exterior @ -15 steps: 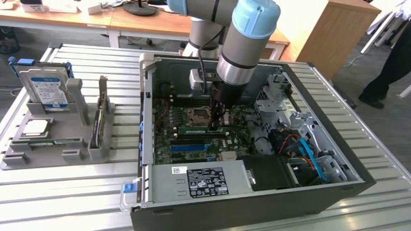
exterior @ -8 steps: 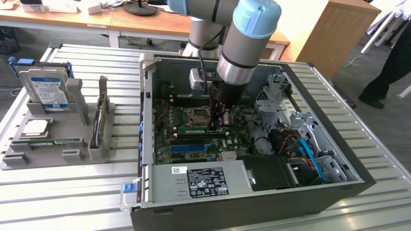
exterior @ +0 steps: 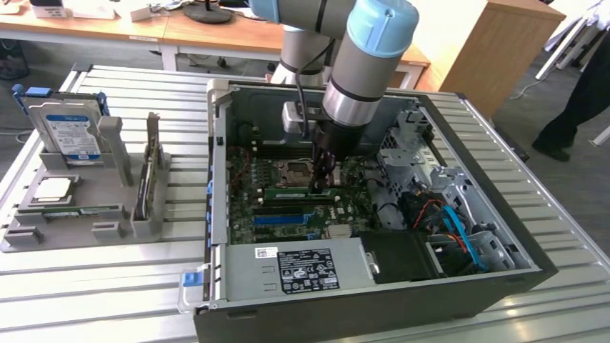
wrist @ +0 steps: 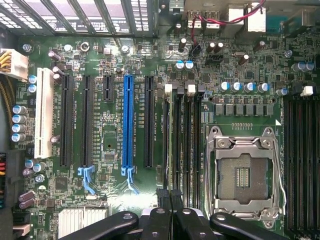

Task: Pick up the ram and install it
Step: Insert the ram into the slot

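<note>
Ram [exterior: 286, 193] looks pinched edge-on in your narrowly closed gripper [exterior: 319, 189], low inside the case [exterior: 381, 314], over the board [wrist: 110, 125], at the slots [wrist: 182, 140] beside the socket [wrist: 242, 175]. Keep it square to one slot, check the clips [wrist: 168, 89], and press evenly.

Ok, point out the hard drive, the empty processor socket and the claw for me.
hard drive [exterior: 65, 136], exterior view, on its blue-white label
processor socket [wrist: 242, 175], wrist view, on its bare centre
claw [exterior: 318, 187], exterior view, midway between its fingertips
</note>
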`<state>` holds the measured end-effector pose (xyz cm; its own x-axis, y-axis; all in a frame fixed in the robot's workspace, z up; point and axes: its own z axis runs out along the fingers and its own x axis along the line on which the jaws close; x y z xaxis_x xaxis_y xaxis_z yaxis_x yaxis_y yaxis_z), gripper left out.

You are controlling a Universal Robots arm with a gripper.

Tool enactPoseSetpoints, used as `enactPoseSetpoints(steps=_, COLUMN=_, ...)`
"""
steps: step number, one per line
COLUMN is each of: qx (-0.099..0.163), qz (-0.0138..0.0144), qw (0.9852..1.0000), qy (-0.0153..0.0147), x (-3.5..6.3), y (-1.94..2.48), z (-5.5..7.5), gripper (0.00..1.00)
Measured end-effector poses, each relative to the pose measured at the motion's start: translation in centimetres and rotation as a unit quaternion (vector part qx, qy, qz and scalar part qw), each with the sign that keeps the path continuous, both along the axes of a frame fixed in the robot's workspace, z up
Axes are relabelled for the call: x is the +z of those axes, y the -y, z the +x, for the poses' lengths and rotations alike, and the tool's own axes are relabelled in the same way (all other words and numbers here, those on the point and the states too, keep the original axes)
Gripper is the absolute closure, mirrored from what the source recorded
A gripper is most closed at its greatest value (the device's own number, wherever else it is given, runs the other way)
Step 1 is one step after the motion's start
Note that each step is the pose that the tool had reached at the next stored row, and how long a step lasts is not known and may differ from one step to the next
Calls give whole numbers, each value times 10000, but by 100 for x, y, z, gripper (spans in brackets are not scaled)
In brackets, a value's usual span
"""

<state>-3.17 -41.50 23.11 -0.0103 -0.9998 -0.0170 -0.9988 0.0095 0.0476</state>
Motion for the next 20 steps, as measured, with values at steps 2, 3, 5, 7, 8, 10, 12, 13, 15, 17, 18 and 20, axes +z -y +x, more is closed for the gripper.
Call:
enactPoseSetpoints(steps=2, qx=-1, qz=0, qw=10000, qy=0, x=0, y=0, z=0, gripper=88)
enactPoseSetpoints(steps=3, qx=0, qz=1, qw=10000, qy=0, x=0, y=-1, z=0, gripper=88)
enactPoseSetpoints(steps=5, qx=17, qz=1, qw=10000, qy=0, x=0, y=0, z=0, gripper=88)
enactPoseSetpoints(steps=7, qx=41, qz=0, qw=10000, qy=0, x=0, y=0, z=1, gripper=88)
enactPoseSetpoints(steps=8, qx=50, qz=1, qw=10000, qy=0, x=0, y=0, z=1, gripper=88)
enactPoseSetpoints(steps=10, qx=57, qz=1, qw=10000, qy=0, x=0, y=0, z=1, gripper=88)
enactPoseSetpoints(steps=12, qx=58, qz=1, qw=10000, qy=0, x=0, y=0, z=1, gripper=88)
enactPoseSetpoints(steps=13, qx=57, qz=0, qw=10000, qy=0, x=0, y=0, z=1, gripper=88)
enactPoseSetpoints(steps=15, qx=61, qz=1, qw=10000, qy=0, x=0, y=0, z=1, gripper=88)
enactPoseSetpoints(steps=17, qx=74, qz=0, qw=10000, qy=0, x=0, y=0, z=1, gripper=88)
enactPoseSetpoints(steps=18, qx=80, qz=0, qw=10000, qy=0, x=0, y=0, z=1, gripper=88)
enactPoseSetpoints(steps=20, qx=81, qz=1, qw=10000, qy=0, x=0, y=0, z=1, gripper=88)
